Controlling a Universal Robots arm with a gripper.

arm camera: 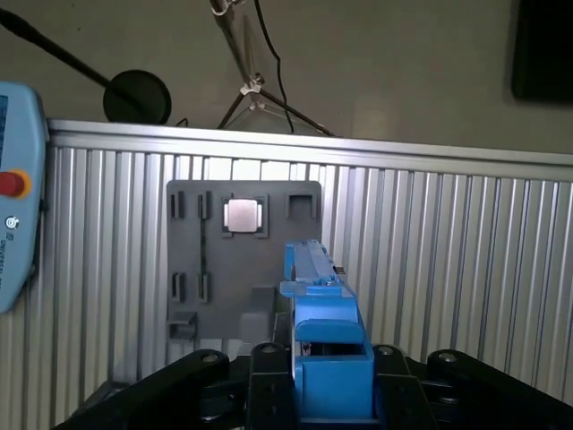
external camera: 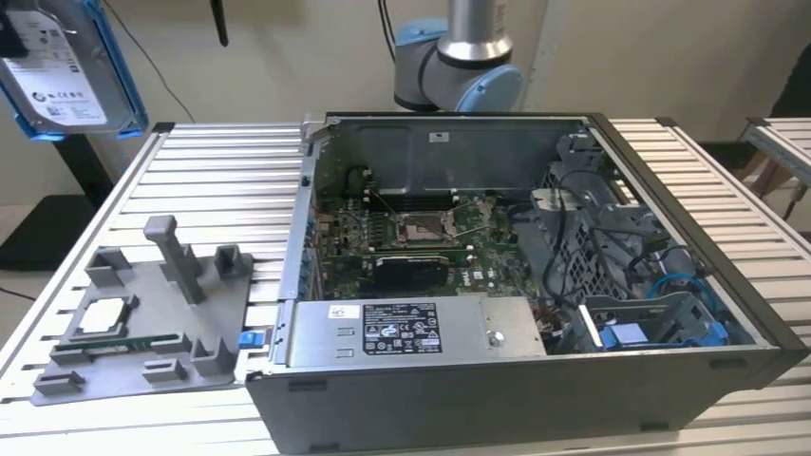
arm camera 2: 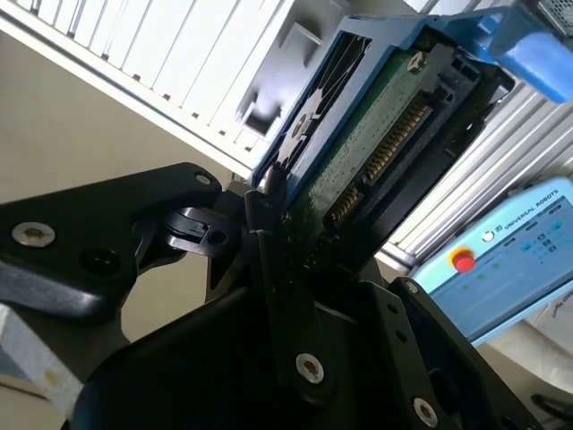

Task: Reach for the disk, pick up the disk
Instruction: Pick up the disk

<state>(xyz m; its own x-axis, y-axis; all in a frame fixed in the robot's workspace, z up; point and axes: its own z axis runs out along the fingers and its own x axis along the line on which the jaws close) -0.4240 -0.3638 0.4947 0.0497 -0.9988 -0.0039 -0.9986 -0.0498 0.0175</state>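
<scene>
The disk (external camera: pixel 57 71) hangs high in the air at the exterior view's upper left, well above the slatted table, its white-labelled silver face and blue rails showing. In the second wrist view its green circuit-board underside (arm camera 2: pixel 376 134) rises from between my black fingers (arm camera 2: pixel 264 224). In the first wrist view the disk (arm camera: pixel 318 296) appears edge-on as a blue rail, with my gripper (arm camera: pixel 327 363) shut on it from both sides.
An open computer case (external camera: pixel 507 266) fills the table's middle, with a long grey metal box (external camera: pixel 393 328) at its front. A grey fixture plate (external camera: pixel 140 323) holding a small square chip (external camera: pixel 102 315) lies beside the case. A teach pendant (arm camera 2: pixel 510 260) sits past the table edge.
</scene>
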